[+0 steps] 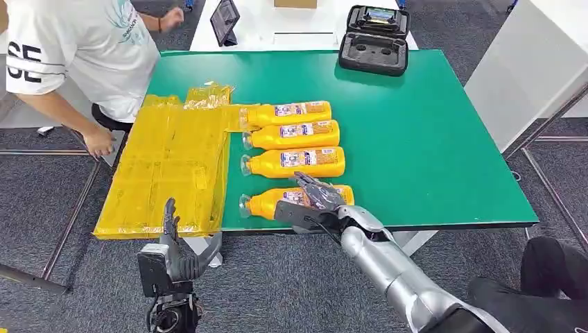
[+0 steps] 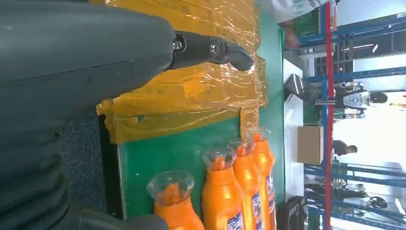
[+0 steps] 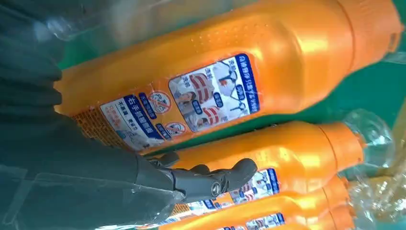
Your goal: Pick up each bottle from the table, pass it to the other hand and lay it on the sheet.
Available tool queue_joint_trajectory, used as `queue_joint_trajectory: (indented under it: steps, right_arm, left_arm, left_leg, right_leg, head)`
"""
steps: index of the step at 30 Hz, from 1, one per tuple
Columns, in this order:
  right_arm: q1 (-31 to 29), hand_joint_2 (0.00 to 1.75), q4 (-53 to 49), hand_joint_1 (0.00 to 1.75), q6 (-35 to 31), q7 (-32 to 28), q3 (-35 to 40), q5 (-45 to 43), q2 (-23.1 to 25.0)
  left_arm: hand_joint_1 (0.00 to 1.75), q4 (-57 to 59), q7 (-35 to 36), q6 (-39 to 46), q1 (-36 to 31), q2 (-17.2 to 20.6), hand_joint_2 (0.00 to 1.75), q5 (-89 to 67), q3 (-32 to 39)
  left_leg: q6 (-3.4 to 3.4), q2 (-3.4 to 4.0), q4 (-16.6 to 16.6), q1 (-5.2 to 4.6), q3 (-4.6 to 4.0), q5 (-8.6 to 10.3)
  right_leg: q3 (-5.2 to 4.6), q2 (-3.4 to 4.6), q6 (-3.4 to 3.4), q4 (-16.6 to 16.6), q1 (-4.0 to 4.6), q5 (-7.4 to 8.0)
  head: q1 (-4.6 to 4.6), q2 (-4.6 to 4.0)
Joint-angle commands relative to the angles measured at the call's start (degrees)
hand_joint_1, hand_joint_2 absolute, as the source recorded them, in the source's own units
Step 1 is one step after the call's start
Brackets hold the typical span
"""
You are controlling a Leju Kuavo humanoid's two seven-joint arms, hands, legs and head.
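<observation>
— Where are the bottles?
— Four lie in a row on the green table (image 1: 444,139); the nearest bottle (image 1: 267,203) lies right at the front edge, the yellow sheet (image 1: 166,166) just beside their caps.
— The hands?
— Right hand (image 1: 315,198) hovers spread over that nearest bottle. Left hand (image 1: 173,246) hangs off the table, fingers apart, empty.

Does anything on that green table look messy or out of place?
Only the yellow sheet: it is crinkled, overhangs the table's left edge, and bunches up by the farthest bottle's cap. The four bottles lie neatly in a row, nothing spilled.
</observation>
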Motion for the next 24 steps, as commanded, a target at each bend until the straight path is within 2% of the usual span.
queue_joint_trajectory:
  steps: [1, 24]
  right_arm:
    - [-3.57, 1.75, 5.21, 0.0, -0.95, 1.27, 2.49, 0.69, -0.58]
    - [-2.92, 1.75, 7.53, 0.0, -0.64, 2.99, 1.47, 2.68, -0.94]
  left_arm:
    - [0.0, 2.24, 0.89, -0.11, -0.64, 0.58, 1.75, -1.11, 0.7]
    - [0.0, -0.23, 2.37, 0.24, 1.05, 0.78, 1.75, -3.06, 1.75]
  left_leg:
    - [-0.07, 0.04, -0.04, 0.02, 0.12, -0.02]
    - [-0.11, 0.02, -0.06, 0.08, 0.21, -0.04]
  right_leg:
    - [0.11, 0.03, -0.07, -0.04, 0.02, -0.01]
    - [0.22, 0.01, -0.1, -0.1, 0.08, -0.01]
  head:
    - [0.0, 0.0]
    - [0.0, 0.0]
